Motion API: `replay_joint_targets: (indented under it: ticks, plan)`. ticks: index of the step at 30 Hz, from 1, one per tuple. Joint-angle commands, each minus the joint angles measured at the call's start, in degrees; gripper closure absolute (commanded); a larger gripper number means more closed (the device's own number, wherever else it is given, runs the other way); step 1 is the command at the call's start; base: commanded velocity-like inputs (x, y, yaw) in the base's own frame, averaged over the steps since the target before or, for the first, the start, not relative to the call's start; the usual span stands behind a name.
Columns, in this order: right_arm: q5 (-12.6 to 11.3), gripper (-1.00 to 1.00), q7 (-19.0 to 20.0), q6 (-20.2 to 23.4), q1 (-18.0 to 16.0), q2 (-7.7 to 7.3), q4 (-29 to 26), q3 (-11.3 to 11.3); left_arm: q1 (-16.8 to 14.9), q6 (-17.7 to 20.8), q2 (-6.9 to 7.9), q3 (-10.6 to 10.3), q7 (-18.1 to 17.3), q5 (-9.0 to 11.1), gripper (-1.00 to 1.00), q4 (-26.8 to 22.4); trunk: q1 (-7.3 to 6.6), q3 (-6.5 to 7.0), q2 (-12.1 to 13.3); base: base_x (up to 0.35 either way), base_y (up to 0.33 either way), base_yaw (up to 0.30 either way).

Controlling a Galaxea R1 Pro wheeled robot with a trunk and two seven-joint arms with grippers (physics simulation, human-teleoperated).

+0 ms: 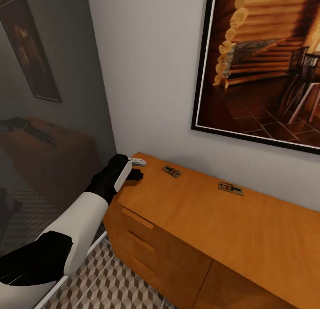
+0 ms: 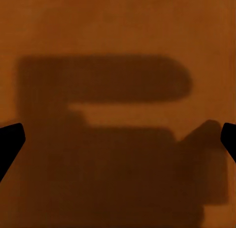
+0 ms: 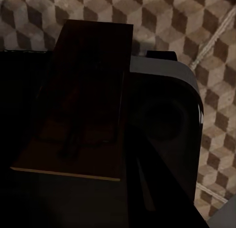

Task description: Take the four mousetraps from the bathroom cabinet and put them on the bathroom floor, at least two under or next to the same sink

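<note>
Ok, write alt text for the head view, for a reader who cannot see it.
The robot's left tool hovers over the left end of a wide orange-brown wooden cabinet, where two small flat tan wooden mousetraps lie apart on its top. A large black-framed painting of a log cabin hangs above; cube-patterned brown and beige floor tiles show below.

Left arm outstretched, jaws apart

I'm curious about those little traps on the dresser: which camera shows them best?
The head view: two mousetraps lie flat on the cabinet top. The right wrist view shows one dark mousetrap up close. The left wrist view shows bare wood and shadow.
</note>
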Motion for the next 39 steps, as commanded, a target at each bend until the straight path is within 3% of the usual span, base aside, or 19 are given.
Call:
replay_joint_targets:
  ticks: [1,19,30,39]
  plan:
    - [-0.59,1.00,1.12,-0.22,-0.04,-0.03,0.07,0.44,-0.04,0.16,0.03,-0.13,0.55,0.60,-1.00,-0.04,0.00,-0.05,-0.03,0.000,0.000,0.000]
    - [-0.60,1.00,1.46,-0.14,-0.04,0.18,0.07,0.44,-0.04,0.16,0.01,-0.07,0.54,0.65,-1.00,-0.69,0.00,-0.05,-0.03,0.000,0.000,0.000]
    - [-0.63,1.00,1.46,-0.14,-0.04,0.30,0.07,0.44,-0.11,0.24,-1.13,-0.27,0.40,0.85,-1.00,-5.13,0.00,-0.05,-0.03,0.000,0.000,0.000]
    - [-0.63,1.00,1.45,-0.14,-0.04,0.30,0.07,0.44,-0.13,0.33,-1.08,-0.57,0.30,0.86,-1.00,-5.60,0.00,-0.05,-0.03,0.000,0.000,0.000]
